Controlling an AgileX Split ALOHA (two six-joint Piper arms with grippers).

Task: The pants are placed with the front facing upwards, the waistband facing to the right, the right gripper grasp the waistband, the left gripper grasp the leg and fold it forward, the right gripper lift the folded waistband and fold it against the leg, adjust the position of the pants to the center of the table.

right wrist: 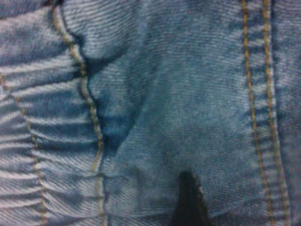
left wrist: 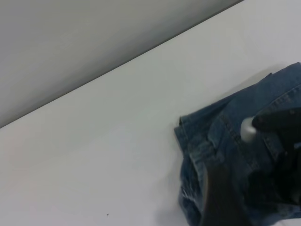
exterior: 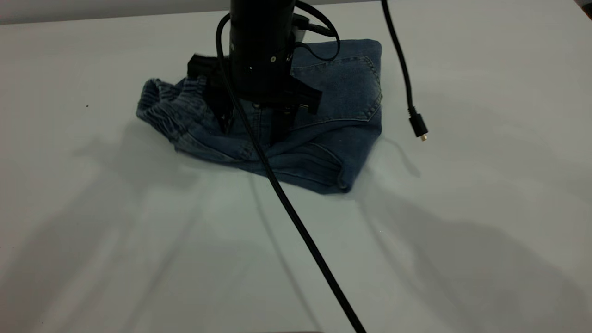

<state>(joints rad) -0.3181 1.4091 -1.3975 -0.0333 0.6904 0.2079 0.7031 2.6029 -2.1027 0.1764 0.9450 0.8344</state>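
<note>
The blue denim pants (exterior: 333, 125) lie folded into a bundle on the white table (exterior: 462, 240), back pocket (exterior: 344, 85) up. The ruched waistband (exterior: 169, 108) bunches at the bundle's left end. My right gripper (exterior: 252, 134) comes straight down onto the middle of the pants, open, both fingers pressed on the cloth just right of the waistband. In the right wrist view one dark fingertip (right wrist: 188, 200) rests on denim beside the gathered waistband (right wrist: 42, 141). The left wrist view shows the pants (left wrist: 207, 141) and the right gripper (left wrist: 280, 125) from a distance. A dark part of my left gripper (left wrist: 218, 200) overlaps the pants in that view.
A thick black cable (exterior: 300, 222) runs from the right arm across the front of the table. A thinner cable with a plug (exterior: 418, 127) dangles right of the pants. The table's far edge (left wrist: 122, 66) meets a grey wall.
</note>
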